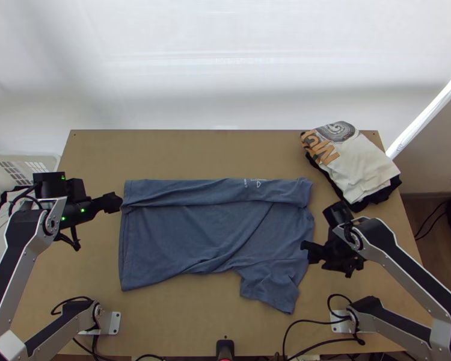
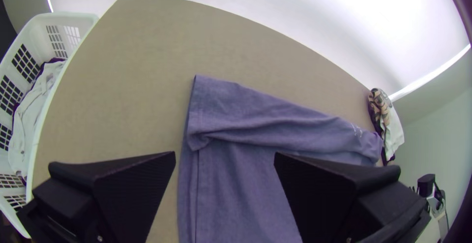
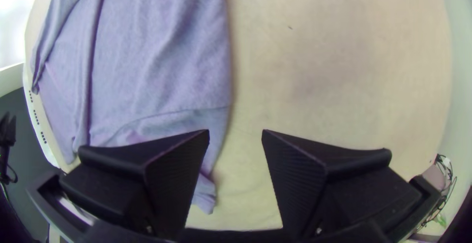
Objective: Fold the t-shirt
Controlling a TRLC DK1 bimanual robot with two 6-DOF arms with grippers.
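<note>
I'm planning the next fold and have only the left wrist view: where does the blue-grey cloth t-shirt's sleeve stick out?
Observer: In the top view, the short blue-grey sleeve sticks out at the right end of the blue-grey cloth t-shirt, toward the near edge of the light wooden table.
Operator: And how do the wide flat black fingers of the right gripper stand?
Observer: Apart; the right wrist view shows them open.
</note>
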